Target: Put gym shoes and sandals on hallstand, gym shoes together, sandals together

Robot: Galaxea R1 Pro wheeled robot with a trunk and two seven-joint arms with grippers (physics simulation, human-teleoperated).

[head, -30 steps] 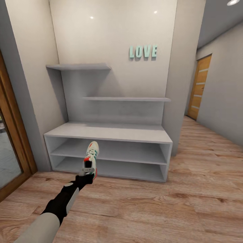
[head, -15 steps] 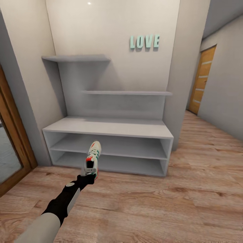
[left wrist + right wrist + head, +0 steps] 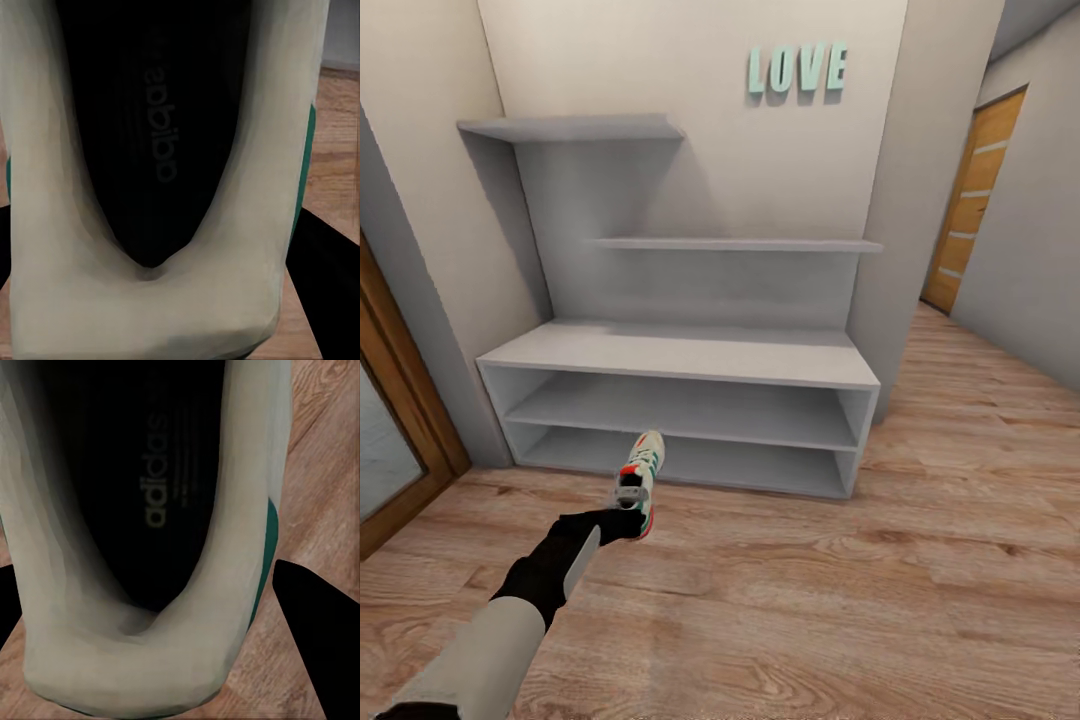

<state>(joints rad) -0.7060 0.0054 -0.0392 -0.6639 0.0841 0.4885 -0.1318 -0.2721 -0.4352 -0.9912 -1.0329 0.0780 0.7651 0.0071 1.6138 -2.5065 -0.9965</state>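
A white gym shoe (image 3: 639, 482) with green side stripes and red-orange heel patch hangs in the air at the end of the left arm, heel toward the robot and toe pointing at the hallstand (image 3: 678, 355). The left gripper (image 3: 622, 522) is clamped on its heel end, and the shoe sits just in front of the rack's lowest open shelf, above the corridor floor (image 3: 840, 600) rather than on it. In the left wrist view the shoe's pale collar and dark insole with a printed brand name lie right against the camera, with black finger (image 3: 330, 292) shapes at either side.

The right wrist view looks down into a second gym shoe (image 3: 142, 547), same pale collar, dark insole and green stripe, with wood planks beneath it; the right gripper's dark fingers (image 3: 315, 622) flank the heel, and it seems to be gripping it, though contact is not plain.

The hallstand's bench top and both shelf levels are bare. Two floating shelves hang above it, with teal LOVE letters (image 3: 797, 69) on the wall. A wooden door (image 3: 972, 200) stands down the corridor to the right.
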